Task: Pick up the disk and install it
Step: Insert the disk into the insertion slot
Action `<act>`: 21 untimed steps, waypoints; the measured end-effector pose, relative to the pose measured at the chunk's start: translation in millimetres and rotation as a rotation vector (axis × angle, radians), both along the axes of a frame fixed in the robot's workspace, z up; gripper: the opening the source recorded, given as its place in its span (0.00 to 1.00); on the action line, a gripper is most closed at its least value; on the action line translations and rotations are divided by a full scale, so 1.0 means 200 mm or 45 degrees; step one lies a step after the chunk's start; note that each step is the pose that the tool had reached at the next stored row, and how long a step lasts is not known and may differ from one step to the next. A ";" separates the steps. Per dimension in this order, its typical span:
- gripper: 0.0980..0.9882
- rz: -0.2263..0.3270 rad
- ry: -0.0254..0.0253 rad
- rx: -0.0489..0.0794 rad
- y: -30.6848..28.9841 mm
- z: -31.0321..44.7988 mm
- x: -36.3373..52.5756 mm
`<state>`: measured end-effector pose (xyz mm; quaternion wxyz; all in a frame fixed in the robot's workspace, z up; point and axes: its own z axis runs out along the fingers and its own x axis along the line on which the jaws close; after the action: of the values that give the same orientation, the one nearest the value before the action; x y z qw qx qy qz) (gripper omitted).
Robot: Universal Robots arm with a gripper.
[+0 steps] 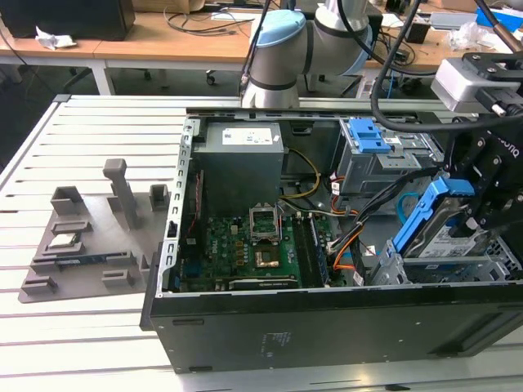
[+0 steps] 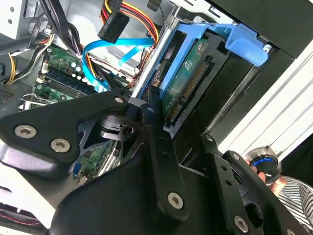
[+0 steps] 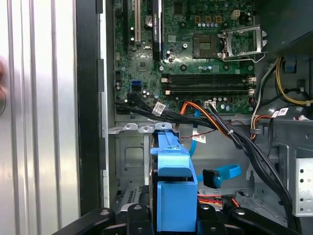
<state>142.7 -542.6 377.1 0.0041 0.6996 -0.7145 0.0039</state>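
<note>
The disk (image 1: pixel 448 238) is a silver drive in a blue plastic carrier frame, held tilted with one end raised above the grey drive bay (image 1: pixel 482 266) at the case's front corner, on the exterior view's right. My gripper (image 1: pixel 472 219) is shut on it from the right. In the second wrist view the disk (image 2: pixel 190 71) shows its green circuit board and connector, with a black finger (image 2: pixel 151 105) pressed against its edge. In the first wrist view the blue carrier of the disk (image 3: pixel 173 178) stands between the two black fingers of my gripper (image 3: pixel 173 219).
The open computer case (image 1: pixel 327 327) holds a motherboard (image 1: pixel 245 245), a power supply (image 1: pixel 241 155), a grey drive cage with a blue latch (image 1: pixel 372 139) and loose cables (image 3: pixel 234 132) near the bay. A grey parts fixture (image 1: pixel 82 245) with a small chip lies at the left.
</note>
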 end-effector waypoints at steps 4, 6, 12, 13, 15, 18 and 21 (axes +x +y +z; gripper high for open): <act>0.30 0.000 0.0000 0.000 0.000 -0.001 0.000; 0.30 0.000 0.0000 -0.001 0.000 -0.001 0.000; 0.38 0.000 0.0001 -0.002 0.000 -0.002 0.000; 0.38 0.000 0.0000 -0.002 0.000 -0.001 0.000; 0.38 0.000 0.0000 -0.002 0.000 -0.002 0.000; 0.22 0.000 0.0000 -0.003 0.000 -0.001 0.000; 0.01 0.000 0.0000 -0.003 0.000 -0.001 0.000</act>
<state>142.7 -542.6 376.8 0.0050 0.6996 -0.7145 0.0047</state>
